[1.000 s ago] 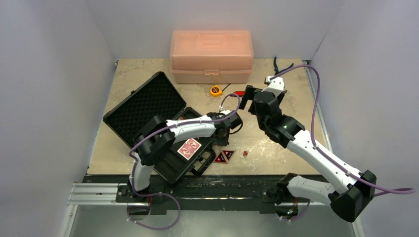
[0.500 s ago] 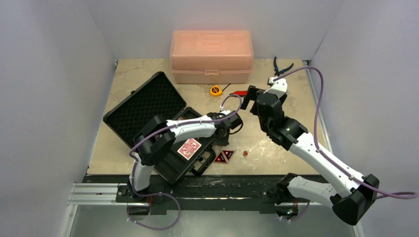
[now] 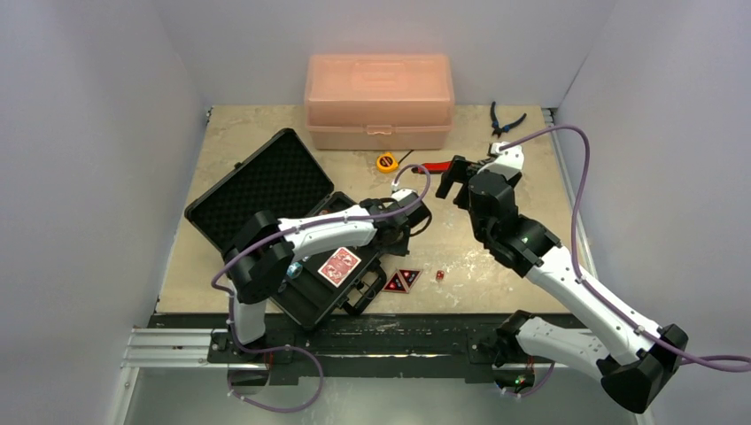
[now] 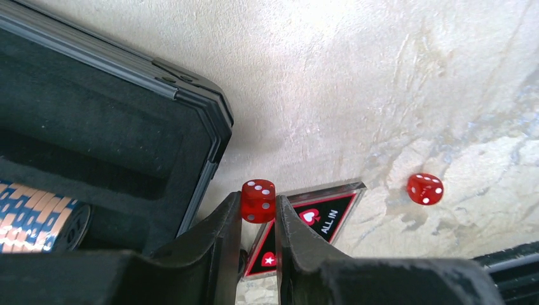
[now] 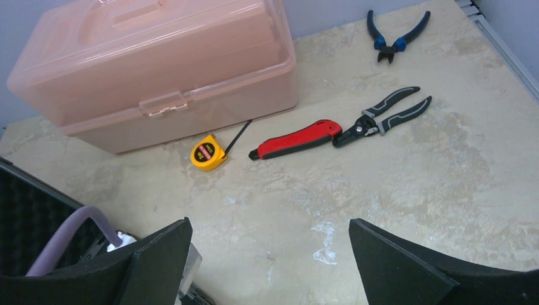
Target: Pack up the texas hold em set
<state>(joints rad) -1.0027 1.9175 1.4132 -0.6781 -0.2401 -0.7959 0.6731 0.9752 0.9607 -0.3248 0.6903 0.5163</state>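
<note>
- L gripper (image 4: 259, 208) was pinched on a red die (image 4: 258, 198), held only at the very fingertips, jaws nearly together w/ just the die between them.
- That die hung above the table (image 4: 394, 76), just outside the corner of the open case (image 4: 191, 108). A chip stack (image 4: 39, 213) sat inside in the foam.
- Second die (image 4: 425, 189) lay loose on the table near the ALL IN triangle (image 4: 321, 217). Neither was packed yet.
- R gripper (image 5: 270, 254) was spread wide, holding nothing, facing the orange box (image 5: 152, 63) and tape measure (image 5: 206, 154), well apart from the set.
- My call: grip looked shallow, so I'd move slow w/ no wrist jerks, or the die could pop out.
- I'd carry it over the case rim, get low over a free pocket beside the chips, then open only a bit so it doesn't bounce off the foam.
- I'd keep the R arm parked, out of L's path.
</note>
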